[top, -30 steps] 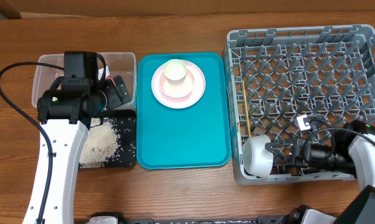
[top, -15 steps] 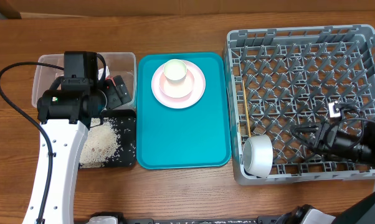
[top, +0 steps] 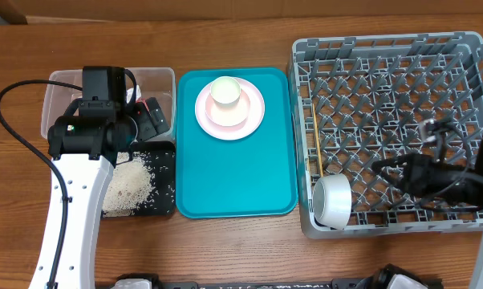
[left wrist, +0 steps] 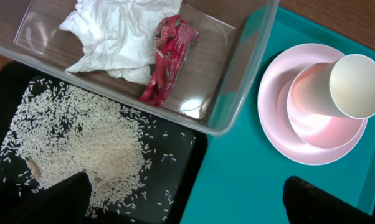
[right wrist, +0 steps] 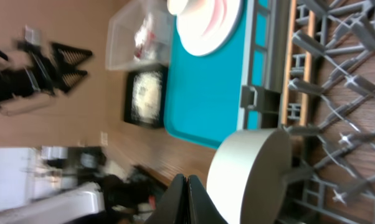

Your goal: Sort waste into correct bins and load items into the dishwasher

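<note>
The right tool [top: 379, 165] is fully closed and holds nothing; it hangs over the grey rack [top: 386, 42], to the right of the white bowl [top: 331, 201], which stands on its edge in the rack's near left corner. The left tool [left wrist: 184, 202] is wide open and empty, above the clear tub [left wrist: 237, 93] that contains the napkin [left wrist: 119, 31] and red wrapper [left wrist: 169, 59]. The rice [left wrist: 81, 149] lies on the black tray [left wrist: 186, 155].

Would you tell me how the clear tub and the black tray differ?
The tub is clear and deep; the tray is black and shallow. The tub holds a napkin and red wrapper; the tray holds rice. Both are rectangular.
</note>
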Tool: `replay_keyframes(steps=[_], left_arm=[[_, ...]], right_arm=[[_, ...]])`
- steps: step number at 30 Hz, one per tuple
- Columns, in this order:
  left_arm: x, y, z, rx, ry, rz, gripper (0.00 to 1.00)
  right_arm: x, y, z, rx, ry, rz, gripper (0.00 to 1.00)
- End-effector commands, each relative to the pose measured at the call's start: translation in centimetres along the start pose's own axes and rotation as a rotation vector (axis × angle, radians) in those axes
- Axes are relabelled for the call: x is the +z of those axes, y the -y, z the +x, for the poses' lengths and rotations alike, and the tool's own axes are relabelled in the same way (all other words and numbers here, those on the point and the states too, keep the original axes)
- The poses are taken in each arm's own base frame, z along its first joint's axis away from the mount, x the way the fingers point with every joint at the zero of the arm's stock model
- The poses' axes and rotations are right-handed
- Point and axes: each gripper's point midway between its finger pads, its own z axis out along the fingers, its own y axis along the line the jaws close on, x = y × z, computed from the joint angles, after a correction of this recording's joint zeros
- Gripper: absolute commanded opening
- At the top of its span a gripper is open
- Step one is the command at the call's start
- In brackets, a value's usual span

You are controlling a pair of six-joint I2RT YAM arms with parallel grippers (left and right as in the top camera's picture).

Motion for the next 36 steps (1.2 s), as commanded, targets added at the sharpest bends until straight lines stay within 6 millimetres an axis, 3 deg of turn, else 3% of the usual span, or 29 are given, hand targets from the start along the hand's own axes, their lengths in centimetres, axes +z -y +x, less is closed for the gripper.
replay_keyframes(steps=[1, 10, 16, 22, 31, 36], left_arm=[[-0.4, 0.0, -0.5, -0.004, 0.017, 0.003, 1.0], [-0.4, 0.0, -0.5, -0.004, 0.017, 0.003, 1.0], [-0.4, 0.0, -0.5, -0.004, 0.017, 0.003, 1.0], [-0.4, 0.0, -0.5, -0.004, 0.017, 0.003, 1.0], [-0.4, 0.0, -0.5, -0.004, 0.017, 0.003, 1.0], [-0.4, 0.0, -0.5, -0.004, 0.017, 0.003, 1.0]], right_arm=[[-0.1, 0.2, 1.4, 0.072, -0.035, 0.174, 0.04], [1.5, -1.8, 4.8, 0.062, -0.133, 0.286, 0.04], [2.5, -0.6, 6.0, 0.101, -0.176, 0.423, 0.04], [4.3, -1.3, 6.7, 0.073, -0.205, 0.422, 0.04], [7.0, -0.1, 9.0, 0.077, -0.265, 0.509, 0.04], [7.3, 3.0, 9.3, 0.113, -0.232, 0.689, 0.04]])
